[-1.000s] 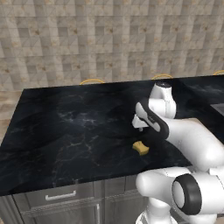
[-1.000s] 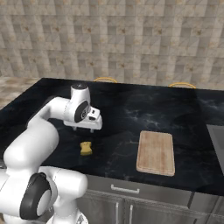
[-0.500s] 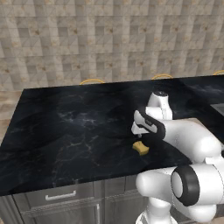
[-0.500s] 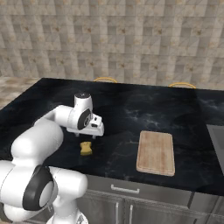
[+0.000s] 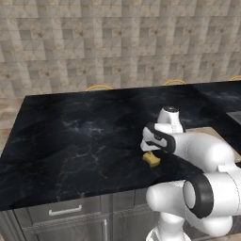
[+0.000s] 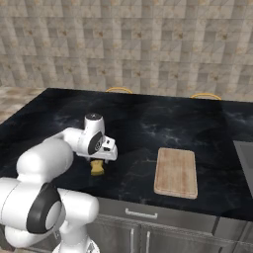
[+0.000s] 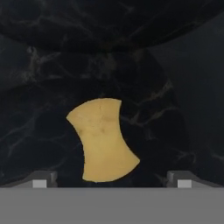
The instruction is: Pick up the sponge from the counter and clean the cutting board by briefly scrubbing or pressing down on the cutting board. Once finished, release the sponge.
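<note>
You've dropped the gripper point(image 7: 109, 180) right over the sponge point(image 7: 102, 139) | jaws wide apart, nothing held | sponge on counter point(image 6: 148, 123), well left of board point(image 6: 176, 172) | further down to go before closing, I'd say

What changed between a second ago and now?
The pincer has come down over the sponge, jaws open on either side of it, nothing gripped yet. The sponge lies where it was on the counter; the cutting board is unmoved.
</note>
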Controlling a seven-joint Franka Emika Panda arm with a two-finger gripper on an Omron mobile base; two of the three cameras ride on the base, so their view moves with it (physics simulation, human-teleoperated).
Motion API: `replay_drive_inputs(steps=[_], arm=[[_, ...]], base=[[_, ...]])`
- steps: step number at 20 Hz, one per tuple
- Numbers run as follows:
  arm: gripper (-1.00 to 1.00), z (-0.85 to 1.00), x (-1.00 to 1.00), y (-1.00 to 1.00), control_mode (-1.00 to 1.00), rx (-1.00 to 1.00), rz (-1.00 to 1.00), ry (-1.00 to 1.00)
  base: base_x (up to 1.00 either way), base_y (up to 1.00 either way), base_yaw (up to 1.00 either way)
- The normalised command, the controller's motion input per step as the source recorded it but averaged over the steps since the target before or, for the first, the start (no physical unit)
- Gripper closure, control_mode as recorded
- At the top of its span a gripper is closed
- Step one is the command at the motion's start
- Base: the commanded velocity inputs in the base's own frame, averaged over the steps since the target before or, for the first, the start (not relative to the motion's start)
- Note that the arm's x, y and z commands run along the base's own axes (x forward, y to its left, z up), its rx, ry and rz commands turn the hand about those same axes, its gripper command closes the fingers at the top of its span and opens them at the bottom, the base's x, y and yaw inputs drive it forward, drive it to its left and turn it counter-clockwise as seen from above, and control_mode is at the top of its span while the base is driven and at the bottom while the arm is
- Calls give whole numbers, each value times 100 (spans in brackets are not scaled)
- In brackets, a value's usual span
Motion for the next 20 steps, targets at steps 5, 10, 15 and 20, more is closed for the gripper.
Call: replay_drive_inputs(steps=[5,10,15,20], arm=[[-100,-29,6,3,-100,-1,0,0],[-100,-22,2,4,-100,0,0,0],[-100,-18,1,3,-100,0,0,0],[-100,-15,6,4,-100,0,0,0]], base=[[0,0,0],[0,0,0],[0,0,0],[0,0,0]])
